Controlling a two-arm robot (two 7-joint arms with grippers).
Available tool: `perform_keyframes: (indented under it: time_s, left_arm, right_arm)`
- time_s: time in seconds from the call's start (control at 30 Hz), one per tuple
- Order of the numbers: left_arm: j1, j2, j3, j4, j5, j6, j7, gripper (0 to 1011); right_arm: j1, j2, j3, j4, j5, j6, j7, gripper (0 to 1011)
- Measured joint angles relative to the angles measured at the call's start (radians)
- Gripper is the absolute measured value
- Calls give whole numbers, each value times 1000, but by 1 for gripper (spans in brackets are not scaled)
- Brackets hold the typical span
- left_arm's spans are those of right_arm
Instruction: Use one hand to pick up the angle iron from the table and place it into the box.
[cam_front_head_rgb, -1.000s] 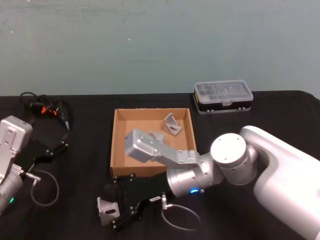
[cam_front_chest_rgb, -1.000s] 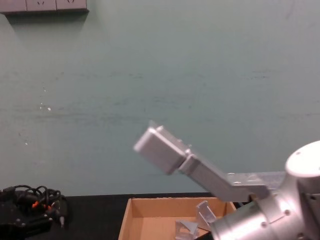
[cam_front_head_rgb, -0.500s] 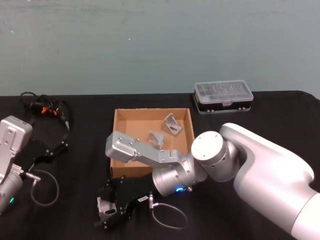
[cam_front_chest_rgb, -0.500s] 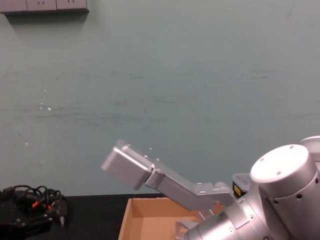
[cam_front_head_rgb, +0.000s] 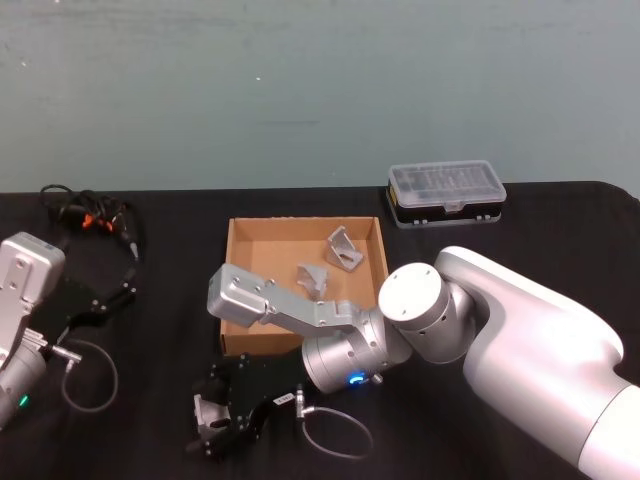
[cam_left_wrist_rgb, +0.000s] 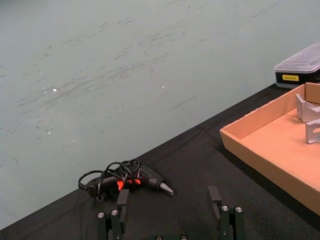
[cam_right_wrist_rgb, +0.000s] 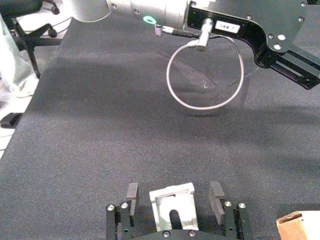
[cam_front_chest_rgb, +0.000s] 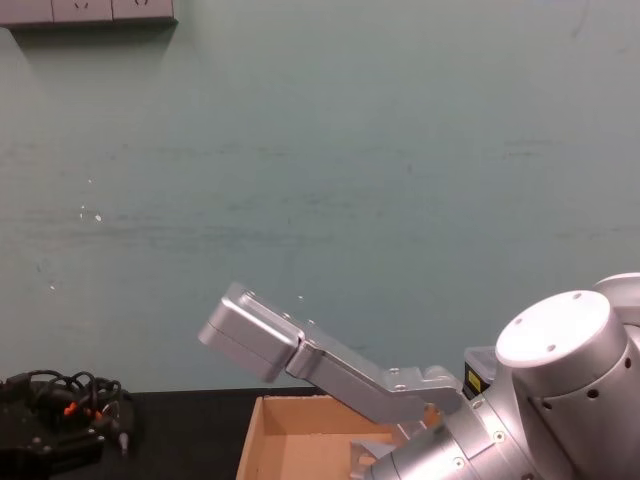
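An angle iron lies on the black table in front of the box's near left corner. My right gripper is low over it and open. In the right wrist view the angle iron sits between the two fingers with a gap on each side. The tan box stands mid-table and holds two more angle irons, also seen from the left wrist. My left gripper is parked open and empty at the table's left.
A black case with a clear lid stands behind the box to the right. A cable tangle with orange bits lies at the far left. The left arm and its cable loop lie left of the right gripper.
The right arm has swung left and lowered. Its gripper has come down around the angle iron on the table. The left arm has not moved.
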Motion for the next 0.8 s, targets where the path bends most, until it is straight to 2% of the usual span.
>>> perform_keyframes:
  time_s: [0.07,0.1,0.17,0.3,0.33,0.4,0.43,0.53,0.8]
  left_arm:
    - [0,0,0,0,0,0,0,1000]
    - [0,0,0,0,0,0,0,1000]
    - [0,0,0,0,0,0,0,1000]
    - [0,0,0,0,0,0,0,1000]
    - [0,0,0,0,0,0,0,1000]
    - [0,0,0,0,0,0,0,1000]
    - [0,0,0,0,0,0,0,1000]
    - [0,0,0,0,0,0,0,1000]
    - [0,0,0,0,0,0,0,1000]
  right_arm:
    - [0,0,0,-1,0,0,0,844]
    - [0,0,1,-1,0,0,0,844]
    - [0,1,1,-2,0,0,0,760]
    - [-1,1,1,-2,1,0,0,681]
    - [-1,1,1,-2,1,0,0,622]
    - [-1,1,1,-3,1,0,-1,579]
    - [-1,1,1,-3,1,0,-1,518]
    - [-1,2,2,-3,1,0,-1,476]
    - [-2,2,2,-4,1,0,-1,472]
